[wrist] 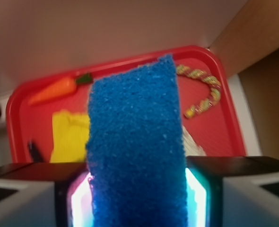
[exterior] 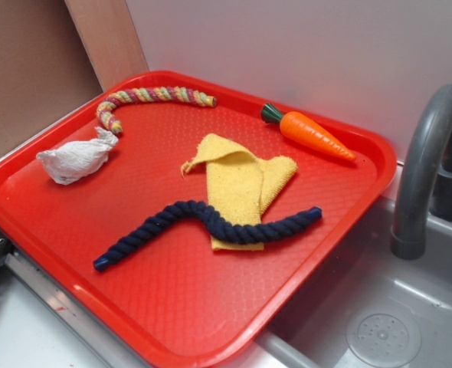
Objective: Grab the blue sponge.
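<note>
The blue sponge point(wrist: 135, 142) fills the middle of the wrist view, standing upright with its bright blue porous face toward the camera. My gripper point(wrist: 137, 198) is shut on it, and the two dark fingers point(wrist: 35, 189) press its lower sides from left and right. The sponge is lifted above the red tray point(wrist: 210, 127) and hides part of it. Neither the sponge nor the gripper shows in the exterior view.
On the red tray point(exterior: 172, 307) lie a navy rope point(exterior: 203, 222), a yellow cloth point(exterior: 241, 184), a toy carrot point(exterior: 310, 134), a multicoloured rope point(exterior: 153, 98) and a crumpled white wad point(exterior: 74, 159). A grey faucet point(exterior: 425, 161) and sink point(exterior: 379, 330) stand at the right.
</note>
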